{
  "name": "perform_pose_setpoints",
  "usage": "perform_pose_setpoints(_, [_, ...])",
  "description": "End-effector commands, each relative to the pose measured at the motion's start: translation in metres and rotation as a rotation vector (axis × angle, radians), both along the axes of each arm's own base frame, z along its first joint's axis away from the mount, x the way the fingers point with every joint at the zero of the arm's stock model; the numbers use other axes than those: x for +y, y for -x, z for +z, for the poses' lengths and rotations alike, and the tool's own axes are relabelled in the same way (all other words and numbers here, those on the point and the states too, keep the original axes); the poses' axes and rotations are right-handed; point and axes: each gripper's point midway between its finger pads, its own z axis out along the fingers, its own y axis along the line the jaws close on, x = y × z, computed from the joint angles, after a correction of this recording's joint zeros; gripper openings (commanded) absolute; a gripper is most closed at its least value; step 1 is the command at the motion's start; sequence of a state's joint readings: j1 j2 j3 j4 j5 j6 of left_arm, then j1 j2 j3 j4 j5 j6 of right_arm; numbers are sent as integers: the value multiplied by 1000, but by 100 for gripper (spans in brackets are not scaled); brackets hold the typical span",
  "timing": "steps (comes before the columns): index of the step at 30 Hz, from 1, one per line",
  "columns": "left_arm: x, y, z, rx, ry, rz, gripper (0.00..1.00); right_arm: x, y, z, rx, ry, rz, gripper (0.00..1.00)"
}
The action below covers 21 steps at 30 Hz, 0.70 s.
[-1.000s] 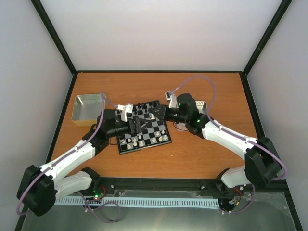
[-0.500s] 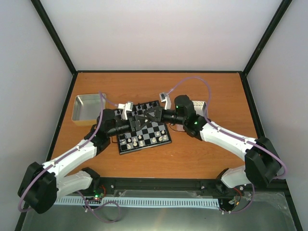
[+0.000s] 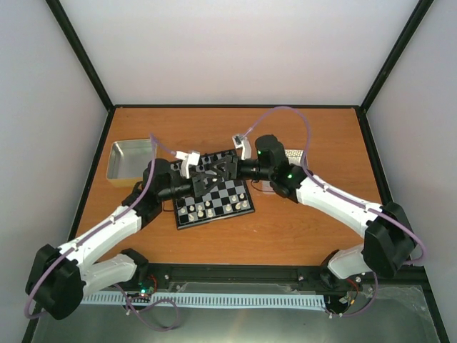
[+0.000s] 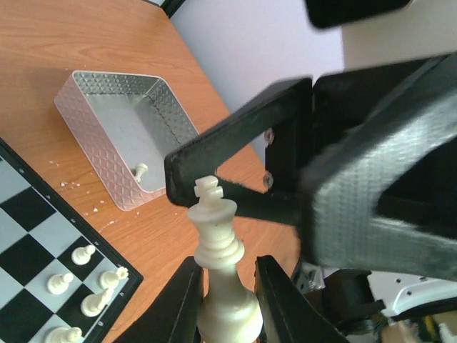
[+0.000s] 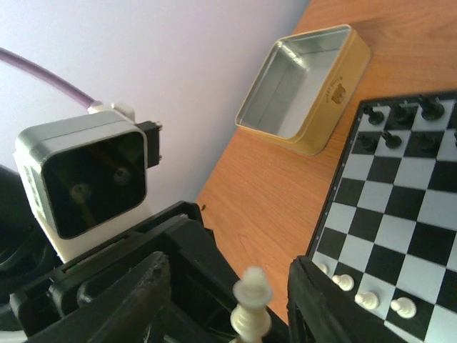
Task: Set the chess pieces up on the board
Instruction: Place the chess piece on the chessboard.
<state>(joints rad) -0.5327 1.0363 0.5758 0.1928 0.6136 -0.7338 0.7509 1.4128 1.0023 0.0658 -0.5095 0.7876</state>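
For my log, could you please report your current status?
Left gripper shut on white king, mid-air. Right gripper open around its top. Board partly set; nothing blocking.

I'm counting 2 grippers: the left gripper (image 4: 228, 275) and the right gripper (image 5: 228, 271). I'm seeing 1 white king (image 4: 216, 236) standing between the left jaws. I'm tallying 1 board (image 3: 232, 191) and 2 trays. The patterned tray (image 4: 93, 143) beyond the left jaws is carrying 1 white pawn (image 4: 141, 170), and the smooth tray (image 5: 321, 121) is lying beyond the right jaws. To the left of the left jaws I'm counting 5 white pieces (image 4: 83, 252) on the board. Beyond the right jaws I'm making out at least 5 black pieces (image 5: 400, 112).
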Motion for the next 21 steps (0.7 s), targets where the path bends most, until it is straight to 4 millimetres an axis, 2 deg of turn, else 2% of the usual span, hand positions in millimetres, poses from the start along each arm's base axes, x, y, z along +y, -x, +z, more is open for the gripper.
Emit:
perform_pose_setpoints(1, [1, 4, 27, -223, -117, -79, 1, 5, 9, 20, -76, 63, 91, 49])
perform_pose_setpoints(3, [2, 4, 28, -266, -180, -101, 1, 7, 14, 23, -83, 87, 132, 49])
perform_pose_setpoints(8, [5, 11, 36, -375, -252, -161, 11, -1, 16, 23, -92, 169, 144, 50])
perform_pose_setpoints(10, [6, 18, 39, -408, -269, -194, 11, -5, 16, 26, -99, 178, 142, 50])
perform_pose_setpoints(13, [7, 24, 52, -482, -268, -212, 11, -9, 20, 33, -106, 172, 156, 48])
perform_pose_setpoints(16, [10, 28, 63, -561, -278, -212, 11, -7, 29, 40, -112, 159, 207, 46])
perform_pose_setpoints(21, [13, 36, 67, -632, -307, -245, 9, -1, 36, 46, -96, 131, 269, 37])
